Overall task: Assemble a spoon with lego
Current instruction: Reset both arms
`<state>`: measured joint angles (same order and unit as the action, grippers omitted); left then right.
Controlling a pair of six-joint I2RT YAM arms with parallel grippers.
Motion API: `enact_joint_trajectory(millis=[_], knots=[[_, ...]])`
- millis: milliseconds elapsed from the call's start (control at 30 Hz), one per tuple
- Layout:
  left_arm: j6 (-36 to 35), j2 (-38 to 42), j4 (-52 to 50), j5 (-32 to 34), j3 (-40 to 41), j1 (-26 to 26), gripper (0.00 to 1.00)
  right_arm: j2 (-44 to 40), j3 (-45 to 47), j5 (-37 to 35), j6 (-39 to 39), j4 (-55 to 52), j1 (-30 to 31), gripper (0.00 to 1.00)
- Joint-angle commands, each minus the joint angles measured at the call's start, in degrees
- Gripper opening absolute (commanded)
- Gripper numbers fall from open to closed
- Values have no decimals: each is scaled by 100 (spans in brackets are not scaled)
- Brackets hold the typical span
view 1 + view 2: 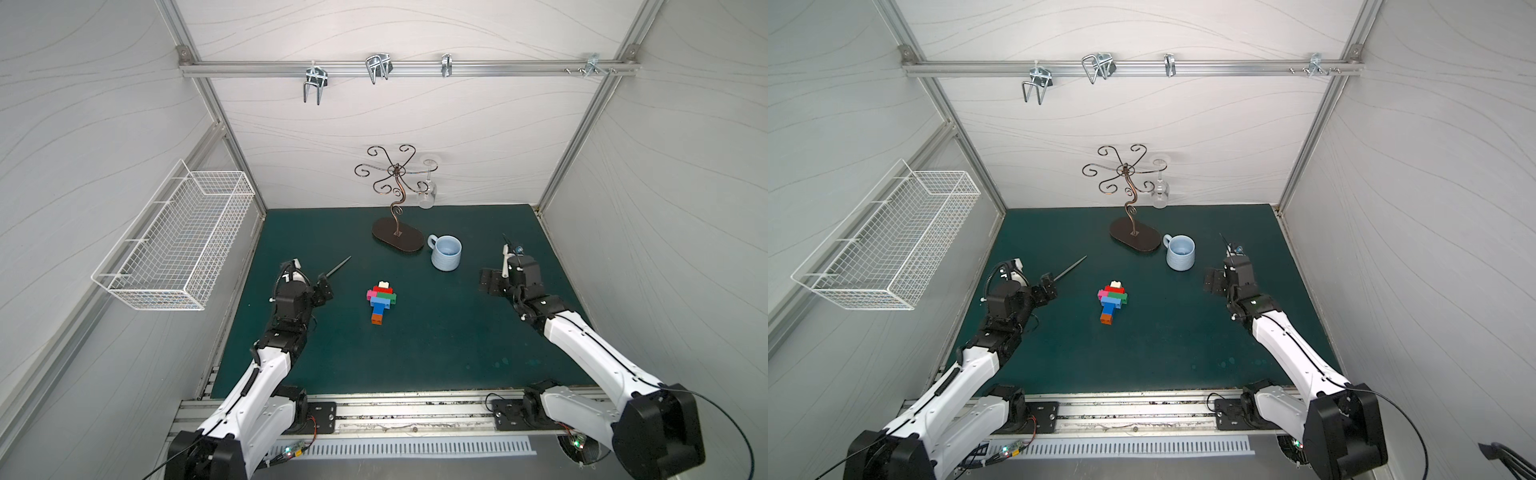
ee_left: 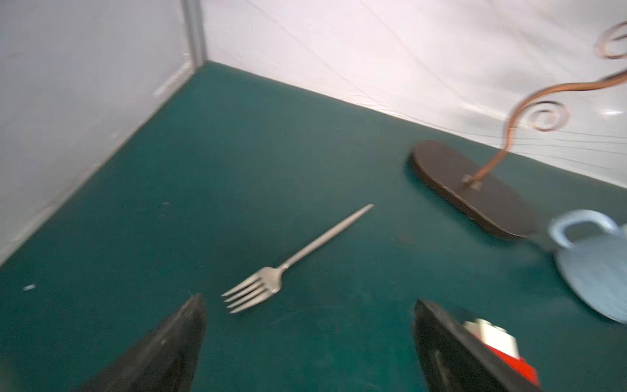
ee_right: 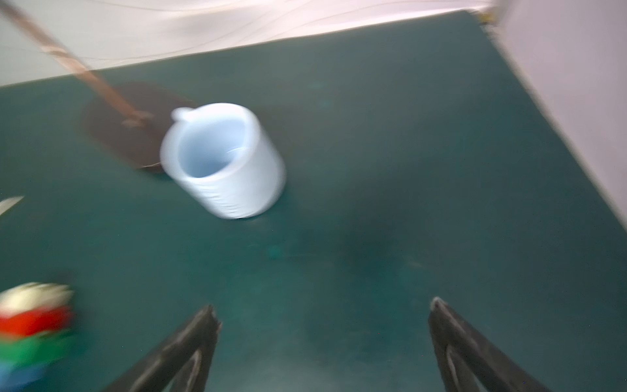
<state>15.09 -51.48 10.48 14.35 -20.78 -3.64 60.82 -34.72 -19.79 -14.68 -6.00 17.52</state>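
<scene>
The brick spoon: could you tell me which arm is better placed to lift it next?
Left, probably. The left gripper stands open close beside the brick spoon, whose white end shows next to its finger in the left wrist view. The right gripper, also open, sits farther away.

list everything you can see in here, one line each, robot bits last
spoon: one, multicoloured bricks, flat on the middle of the mat between the arms
fork: one, silver, on the mat ahead of the left gripper
mug: one, light blue, upright beside the stand's base
stand: one, dark base with copper scrolls, back of the mat
wine glass: one, clear, hanging upside down from the stand
wire basket: one, white, on the left wall
hooks: four, silver, on the back rail
mat: one, dark green, over the table
left gripper: one, black, open, empty
right gripper: one, black, open, empty
</scene>
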Motion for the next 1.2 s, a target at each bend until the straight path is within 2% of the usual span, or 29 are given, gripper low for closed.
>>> enact_joint_trajectory(millis=[0, 67, 200, 267, 300, 400, 433, 467, 500, 533, 567, 600, 633, 700, 733, 800, 833, 867, 933, 1067, 1167], knots=[[-66, -361, 1398, 396, 258, 431, 100, -164, 768, -1089, 133, 1448, -323, 99], [-289, -895, 2256, 410, 421, 447, 100, -172, 1205, -948, 181, 2059, -618, 99], [-820, -2577, 3715, 98, 253, 475, 100, 182, 1950, -713, 389, 3656, -1038, 99], [-1072, -2737, 3189, -420, -108, 501, 100, 539, 2003, -593, 511, 4189, -1135, 99], [-1078, -2980, 3398, -435, -124, 513, 100, 702, 1942, -482, 573, 4347, -1160, 99], [-1183, -3951, 5042, -274, 136, 517, 100, 1448, 1878, -257, 764, 5332, -1219, 99], [-987, -3606, 4131, -289, -5, 522, 100, 1864, 1836, -32, 696, 5688, -1309, 99], [-907, -3587, 3895, -113, -120, 522, 100, 2302, 1824, 142, 692, 6192, -1369, 99], [-1041, -3847, 4562, -44, -38, 522, 100, 2583, 1747, 507, 914, 6417, -1378, 99], [-1007, -3776, 4348, -84, -32, 513, 100, 2510, 1515, 933, 980, 5611, -1349, 99], [-899, -3597, 3927, -91, -79, 522, 100, 2920, 1477, 655, 1084, 6256, -1253, 99], [-925, -3697, 4202, -37, -61, 522, 100, 3141, 1472, 676, 1290, 6504, -1159, 99], [-996, -3820, 4540, -12, 4, 522, 100, 2735, 1230, 765, 1202, 5368, -1134, 99], [-906, -3625, 4010, -38, -76, 520, 100, 3091, 1124, 607, 1295, 5790, -1111, 99], [-924, -3694, 4190, -21, -61, 520, 100, 2827, 1059, 477, 1230, 5221, -1036, 99], [-944, -3750, 4365, -20, -1, 522, 100, 3023, 1117, 365, 1328, 5699, -1019, 99], [-923, -3676, 4153, -33, -45, 522, 100, 2942, 1115, 281, 1328, 5541, -967, 99], [-911, -3648, 4073, -34, -74, 522, 100, 2875, 1052, 297, 1255, 5275, -974, 99], [-946, -3715, 4264, -20, -32, 522, 100, 2985, 1121, 351, 1333, 5629, -992, 99], [-933, -3697, 4206, -20, -50, 522, 100, 2985, 1055, 348, 1295, 5496, -998, 99], [-925, -3688, 4169, -29, -53, 522, 100, 3020, 965, 665, 1256, 5319, -1119, 99]])
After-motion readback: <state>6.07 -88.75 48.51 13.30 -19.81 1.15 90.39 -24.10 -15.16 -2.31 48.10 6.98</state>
